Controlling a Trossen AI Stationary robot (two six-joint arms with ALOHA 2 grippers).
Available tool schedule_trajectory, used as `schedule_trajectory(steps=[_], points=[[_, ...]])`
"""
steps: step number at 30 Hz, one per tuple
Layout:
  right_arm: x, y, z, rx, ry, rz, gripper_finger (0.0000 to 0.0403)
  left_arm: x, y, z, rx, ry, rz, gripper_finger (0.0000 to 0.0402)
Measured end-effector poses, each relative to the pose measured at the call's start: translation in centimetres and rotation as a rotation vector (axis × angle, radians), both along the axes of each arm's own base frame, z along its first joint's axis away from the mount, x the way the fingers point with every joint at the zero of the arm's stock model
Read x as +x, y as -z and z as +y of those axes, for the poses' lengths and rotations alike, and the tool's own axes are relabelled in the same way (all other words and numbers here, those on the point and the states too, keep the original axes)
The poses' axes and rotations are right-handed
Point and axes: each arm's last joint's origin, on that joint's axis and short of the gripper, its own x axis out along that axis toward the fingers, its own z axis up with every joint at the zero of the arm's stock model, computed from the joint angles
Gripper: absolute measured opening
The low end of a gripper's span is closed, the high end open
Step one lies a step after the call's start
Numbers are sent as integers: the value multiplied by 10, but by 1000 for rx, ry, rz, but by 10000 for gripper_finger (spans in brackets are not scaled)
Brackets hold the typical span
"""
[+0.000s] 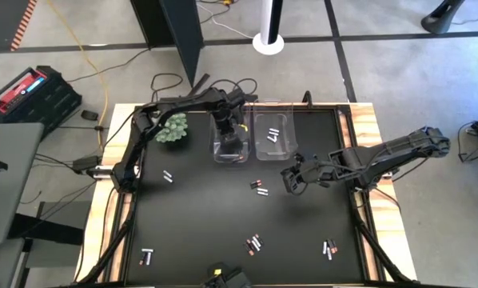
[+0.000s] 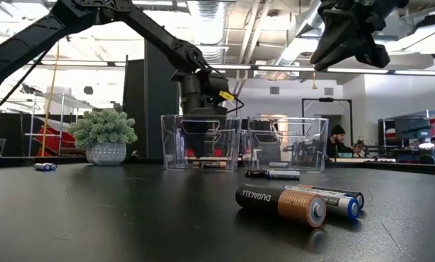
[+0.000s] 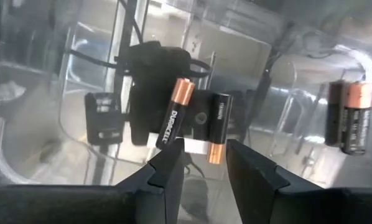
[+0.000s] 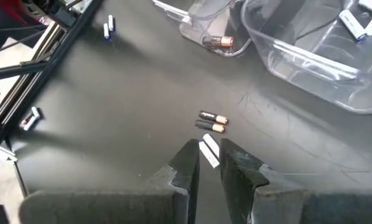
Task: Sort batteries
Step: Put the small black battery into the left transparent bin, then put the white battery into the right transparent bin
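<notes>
Where the low view begins, at the lower centre, a few batteries [image 2: 297, 203] are seen lying on the black table [image 2: 116, 218]. Higher up, at the upper right, the right gripper [image 1: 290, 181] is held high above a white cell [image 4: 209, 153]. Farther back, at frame centre, the left gripper [image 1: 230, 138] is lowered into the left clear bin [image 2: 201, 143], jaws parted, a copper-topped cell [image 3: 175, 112] just beyond the fingertips [image 3: 166, 165].

your black table top [image 1: 199, 216] carries two clear bins [image 1: 231, 138] side by side, a small potted plant [image 1: 171, 128] just beside them, and loose batteries [image 1: 259, 188] scattered well apart.
</notes>
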Motion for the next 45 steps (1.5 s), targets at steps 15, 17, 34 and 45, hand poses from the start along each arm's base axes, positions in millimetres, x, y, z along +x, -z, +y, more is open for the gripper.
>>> schedule_trajectory(steps=[15,17,34,45], points=[[-1,0,1,-34,-39,17,82,-7,-105,-7,-4,-207,-76,116],[-1,0,2,-35,-44,17,82,-16,-125,-13,1,-263,-120,116],[-6,1,22,-59,-155,24,82,-109,-192,-152,165,-623,-239,112],[-9,0,33,-102,-248,32,82,-166,-137,-212,98,-852,-171,112]])
